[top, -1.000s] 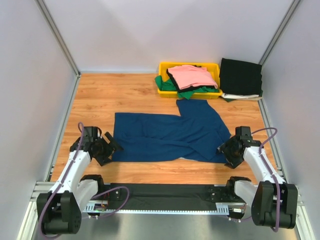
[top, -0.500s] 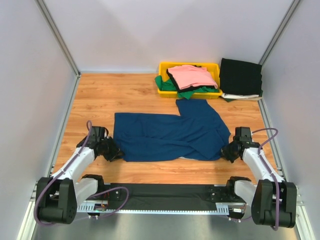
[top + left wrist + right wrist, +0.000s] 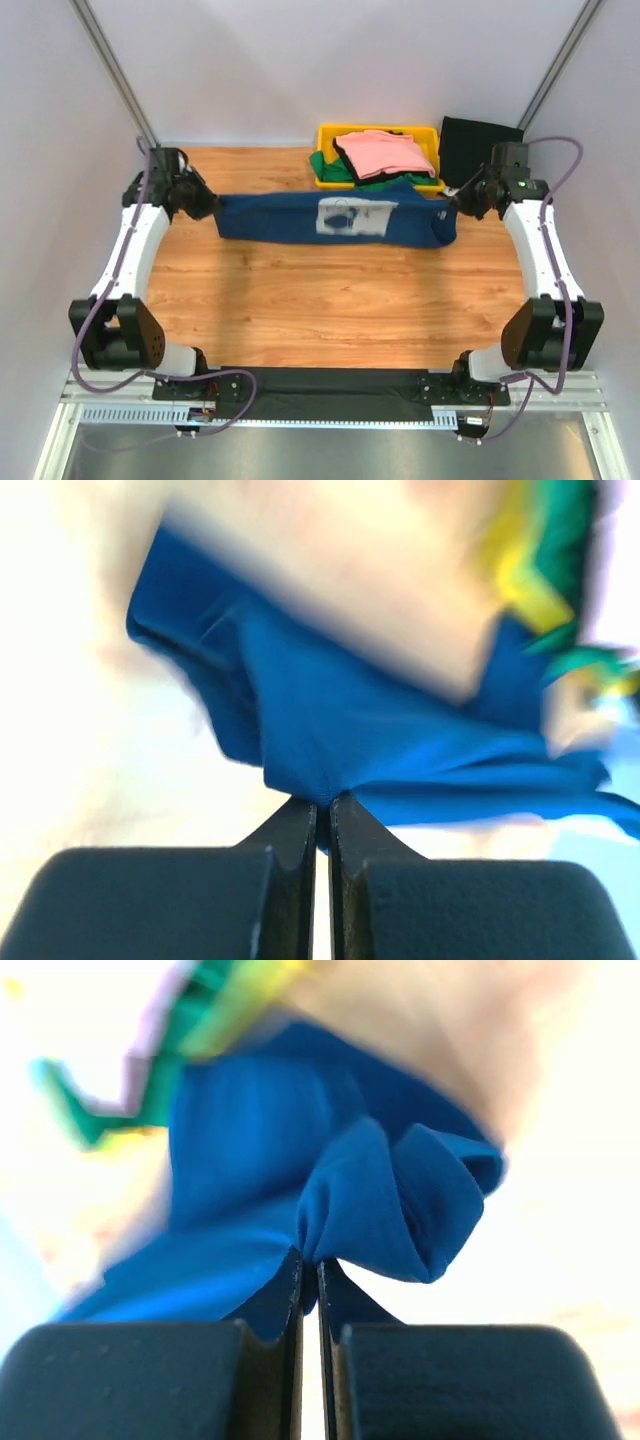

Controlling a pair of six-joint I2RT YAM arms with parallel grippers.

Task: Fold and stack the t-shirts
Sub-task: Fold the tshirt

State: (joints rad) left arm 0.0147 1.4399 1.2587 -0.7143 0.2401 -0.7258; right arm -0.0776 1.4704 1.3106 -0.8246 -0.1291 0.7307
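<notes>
The navy tee point(image 3: 290, 222) hangs stretched between both grippers near the desk's far edge, just before the bin point(image 3: 330, 135). The left gripper point(image 3: 207, 205) clamps its left end and the right gripper point(image 3: 455, 203) its right end, fingers closed on cloth. Both arms reach forward, raised.
</notes>
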